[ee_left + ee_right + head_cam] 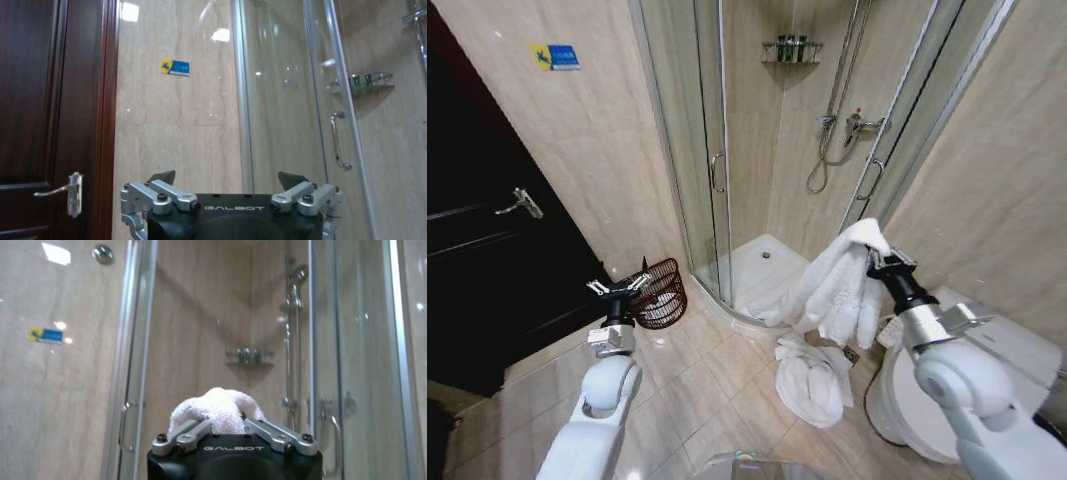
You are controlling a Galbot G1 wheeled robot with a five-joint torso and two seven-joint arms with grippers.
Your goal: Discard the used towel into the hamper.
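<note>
Right wrist view has my right gripper [230, 426] clamped on a fold of the white towel [837, 280], which hangs in long loose tails. I'd carry it high toward the hamper [660, 293] at about ten o'clock on the floor, so the tails clear the rim. My left gripper [620, 286], spread wide and empty, hovers just beside that basket, and I'd want it aside.

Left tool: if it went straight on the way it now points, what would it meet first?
Judging by its wrist view, the open left tool aims at the beige tiled wall between the dark door and the shower glass. Nothing else shows in that line; depth is unclear.
</note>
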